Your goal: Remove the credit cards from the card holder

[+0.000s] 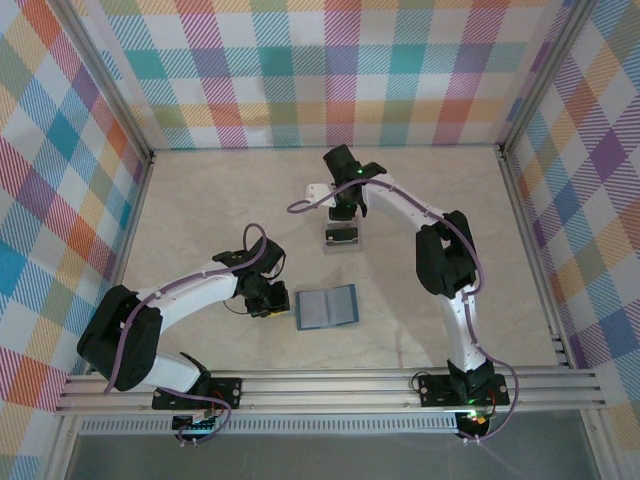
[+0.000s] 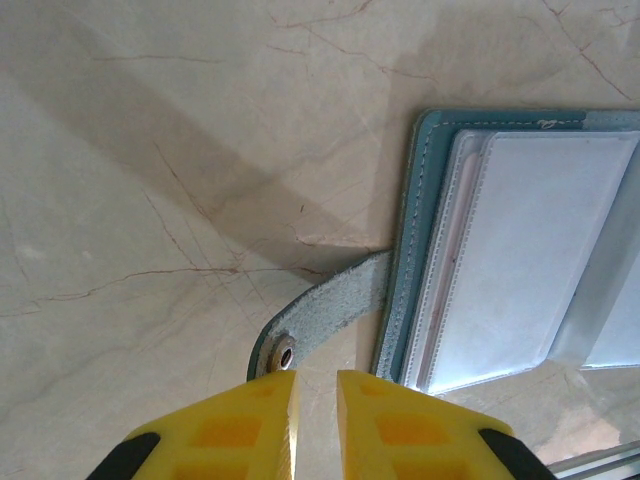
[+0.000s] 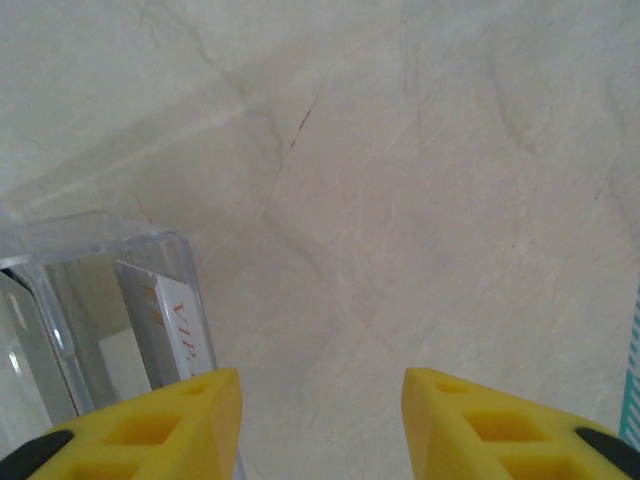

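Clear plastic tray (image 1: 341,248) near centre of pale marbled counter (image 1: 200,200). Plaid cloth walls (image 1: 330,70) on three sides. Aluminium rails (image 1: 330,390) along near edge.

The table (image 1: 220,200) is surfaced in a pale beige marble pattern, crossed by fine brownish veins. It is enclosed on three sides by walls covered in pastel plaid: a back wall (image 1: 330,70), a left wall (image 1: 50,150) and a right wall (image 1: 600,180). Aluminium posts (image 1: 100,75) are set at the far corners, and grooved aluminium rails (image 1: 340,390) are laid along the near edge. A soft diagonal shadow (image 2: 180,150) is cast across the surface.
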`<control>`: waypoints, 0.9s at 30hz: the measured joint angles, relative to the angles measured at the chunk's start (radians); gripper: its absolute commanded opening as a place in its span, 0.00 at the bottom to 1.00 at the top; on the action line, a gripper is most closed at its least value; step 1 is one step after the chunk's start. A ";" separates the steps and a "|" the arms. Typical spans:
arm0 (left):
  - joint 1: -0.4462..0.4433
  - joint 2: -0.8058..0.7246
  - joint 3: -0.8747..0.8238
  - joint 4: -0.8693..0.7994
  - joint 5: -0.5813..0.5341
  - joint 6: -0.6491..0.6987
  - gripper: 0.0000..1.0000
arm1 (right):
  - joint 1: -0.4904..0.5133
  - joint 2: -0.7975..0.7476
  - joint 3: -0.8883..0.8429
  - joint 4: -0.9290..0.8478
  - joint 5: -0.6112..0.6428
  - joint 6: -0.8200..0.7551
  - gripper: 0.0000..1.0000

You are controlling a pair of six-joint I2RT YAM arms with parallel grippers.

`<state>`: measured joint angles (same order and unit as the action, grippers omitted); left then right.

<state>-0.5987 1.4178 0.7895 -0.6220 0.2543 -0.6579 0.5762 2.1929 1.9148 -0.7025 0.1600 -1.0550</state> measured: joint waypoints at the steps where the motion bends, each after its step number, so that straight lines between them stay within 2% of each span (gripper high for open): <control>1: 0.000 -0.001 0.000 0.000 0.000 0.000 0.18 | 0.000 0.001 -0.008 0.008 0.005 0.000 0.48; 15: 0.000 -0.027 0.000 -0.001 0.015 0.000 0.18 | 0.000 -0.033 -0.055 0.072 -0.005 0.055 0.51; 21: 0.000 -0.034 0.023 0.000 0.026 0.001 0.17 | 0.000 -0.172 -0.119 0.090 -0.057 0.235 0.52; 27: 0.000 -0.031 0.050 0.011 0.037 0.004 0.15 | 0.005 -0.344 -0.314 0.151 -0.132 0.529 0.52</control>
<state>-0.5987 1.3865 0.8398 -0.6109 0.2913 -0.6540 0.5808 1.8488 1.6009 -0.5510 0.0277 -0.5255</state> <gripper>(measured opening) 0.156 0.519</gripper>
